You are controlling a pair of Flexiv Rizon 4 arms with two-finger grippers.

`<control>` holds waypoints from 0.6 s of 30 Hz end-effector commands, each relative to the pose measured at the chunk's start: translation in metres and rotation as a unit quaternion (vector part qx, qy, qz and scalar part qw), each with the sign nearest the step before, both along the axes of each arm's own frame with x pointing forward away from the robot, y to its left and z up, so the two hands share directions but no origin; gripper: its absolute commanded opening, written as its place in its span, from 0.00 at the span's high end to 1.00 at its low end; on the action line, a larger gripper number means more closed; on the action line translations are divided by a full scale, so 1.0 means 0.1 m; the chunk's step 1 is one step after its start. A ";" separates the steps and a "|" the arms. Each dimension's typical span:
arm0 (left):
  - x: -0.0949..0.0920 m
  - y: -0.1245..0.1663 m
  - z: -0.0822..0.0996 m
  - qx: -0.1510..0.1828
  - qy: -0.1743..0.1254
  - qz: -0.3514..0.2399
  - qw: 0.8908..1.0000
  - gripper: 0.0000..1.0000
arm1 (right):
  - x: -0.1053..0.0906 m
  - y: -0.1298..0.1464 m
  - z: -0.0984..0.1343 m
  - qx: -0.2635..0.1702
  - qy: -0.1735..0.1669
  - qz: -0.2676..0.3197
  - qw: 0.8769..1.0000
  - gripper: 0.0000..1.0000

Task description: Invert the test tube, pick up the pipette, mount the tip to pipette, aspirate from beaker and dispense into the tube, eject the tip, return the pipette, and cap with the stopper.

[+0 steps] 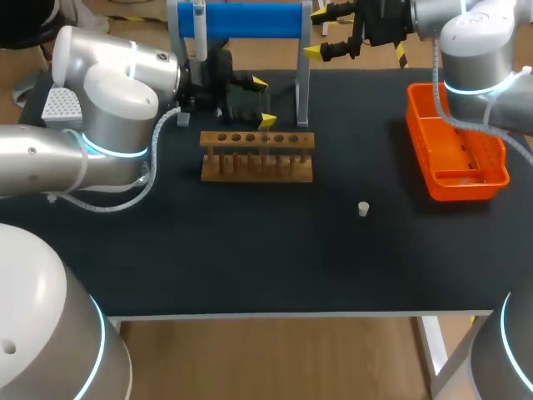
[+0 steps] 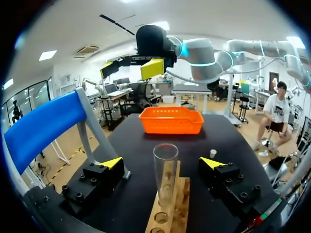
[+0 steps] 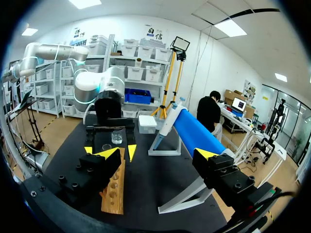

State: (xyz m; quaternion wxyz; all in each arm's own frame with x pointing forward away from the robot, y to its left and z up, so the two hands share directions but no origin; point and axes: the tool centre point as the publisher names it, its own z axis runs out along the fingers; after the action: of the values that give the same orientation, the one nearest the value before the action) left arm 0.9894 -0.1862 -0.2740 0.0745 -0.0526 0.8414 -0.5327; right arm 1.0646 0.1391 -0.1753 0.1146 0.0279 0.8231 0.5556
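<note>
Left arm enters over the bench's (image 1: 250, 258) left edge, elbow bent, wrist held level and aimed along the bench toward the right edge. Left gripper (image 1: 264, 100) hangs above the wooden rack (image 1: 256, 157), which stands back of the bench's middle, parallel to the far edge. Its fingers (image 2: 112, 163) are spread wide.

Test tube (image 2: 165, 170) stands upright in the rack, mouth up. It sits in the gap between those spread fingers, with clear space on both sides (which hole it sits in cannot be told).

Right arm comes in at the far right corner, wrist also level, pointing left along the far edge. Right gripper (image 1: 318, 32) hovers raised, just off the right end of the blue stand (image 1: 241, 18). Its fingers (image 3: 108, 153) are spread apart with nothing between them.

Pipette (image 3: 164, 124) hangs on the blue stand at the far edge, at the stand's left end.

Stopper (image 1: 363, 208), small and white, sits alone on the bench right of middle, well apart from the rack.

Orange basket (image 1: 419, 125) lies along the right edge.

From the right wrist, a small clear glass vessel (image 3: 116, 137), seemingly the beaker, shows under the left wrist beyond the rack's left end.
</note>
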 end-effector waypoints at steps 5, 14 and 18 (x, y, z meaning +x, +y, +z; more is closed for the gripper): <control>0.00 -0.11 -0.04 0.026 0.007 -0.005 1.000 0.00 | 0.00 -0.01 0.01 -0.002 0.001 0.001 1.000 0.00; 0.02 -0.17 -0.10 0.044 0.011 -0.018 0.999 0.00 | 0.00 -0.01 0.01 -0.002 0.001 0.001 1.000 0.00; 0.03 -0.18 -0.14 0.046 0.015 -0.018 0.999 0.00 | 0.00 -0.01 0.01 -0.002 0.001 0.001 1.000 0.00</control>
State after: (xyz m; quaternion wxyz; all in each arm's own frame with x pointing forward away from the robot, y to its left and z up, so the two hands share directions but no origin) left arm 0.9885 -0.2023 -0.2856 0.0576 -0.0427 0.8656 -0.4957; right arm 1.0646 0.1390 -0.1753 0.1146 0.0279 0.8231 0.5555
